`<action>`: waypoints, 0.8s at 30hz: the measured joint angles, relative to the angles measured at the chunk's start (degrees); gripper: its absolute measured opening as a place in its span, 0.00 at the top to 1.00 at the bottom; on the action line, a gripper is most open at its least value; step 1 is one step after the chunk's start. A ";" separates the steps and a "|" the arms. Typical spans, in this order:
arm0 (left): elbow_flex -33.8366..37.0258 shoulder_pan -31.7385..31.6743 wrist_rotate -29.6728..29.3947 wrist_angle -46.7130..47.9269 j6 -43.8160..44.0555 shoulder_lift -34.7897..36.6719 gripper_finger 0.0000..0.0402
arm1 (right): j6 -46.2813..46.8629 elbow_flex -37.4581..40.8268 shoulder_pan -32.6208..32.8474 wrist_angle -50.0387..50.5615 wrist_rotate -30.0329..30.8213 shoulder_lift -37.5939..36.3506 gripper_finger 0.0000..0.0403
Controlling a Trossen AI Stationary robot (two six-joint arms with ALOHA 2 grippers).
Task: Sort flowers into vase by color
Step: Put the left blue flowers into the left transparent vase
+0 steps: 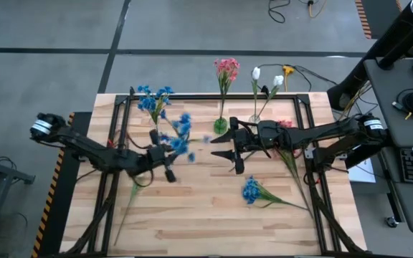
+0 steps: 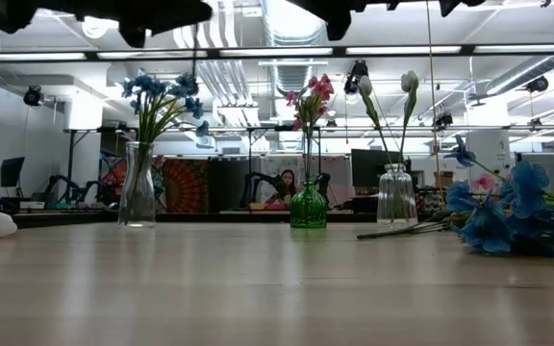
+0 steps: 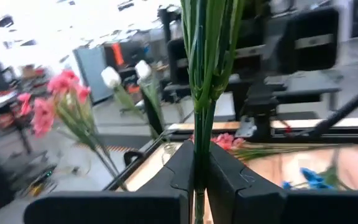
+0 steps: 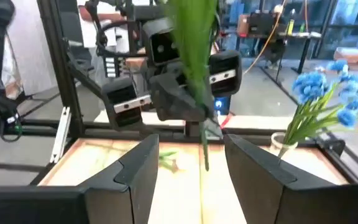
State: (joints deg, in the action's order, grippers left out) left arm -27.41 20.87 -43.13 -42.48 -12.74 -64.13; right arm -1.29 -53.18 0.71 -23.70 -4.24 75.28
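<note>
The left gripper (image 1: pixel 165 155) is over the middle of the table (image 1: pixel 192 215), squeezed tight on the green stem of a blue flower sprig (image 1: pixel 180 136). The right gripper (image 1: pixel 224 150) faces it from the other side with its fingers (image 4: pixel 135 168) spread apart and holding nothing. Three vases stand along the far edge: blue flowers (image 2: pixel 162 96), pink flowers (image 2: pixel 311 96) and white buds (image 2: pixel 388 86). Another blue sprig (image 1: pixel 251 190) lies near the right side.
</note>
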 joint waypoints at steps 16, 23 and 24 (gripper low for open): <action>10.79 -8.94 -8.18 0.03 -9.48 21.59 0.98 | 0.13 0.04 -0.55 -5.51 1.91 6.02 0.56; 13.24 -17.71 -9.37 0.24 -5.94 23.69 0.98 | -0.12 0.04 -0.52 -5.25 1.91 6.02 0.56; 13.32 -18.28 -9.37 0.35 -5.81 23.59 0.98 | -0.14 0.04 -0.52 -5.06 1.91 6.02 0.56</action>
State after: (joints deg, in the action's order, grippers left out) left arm -14.09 2.59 -52.51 -42.14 -18.55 -40.54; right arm -1.43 -53.15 0.19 -28.77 -2.33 81.30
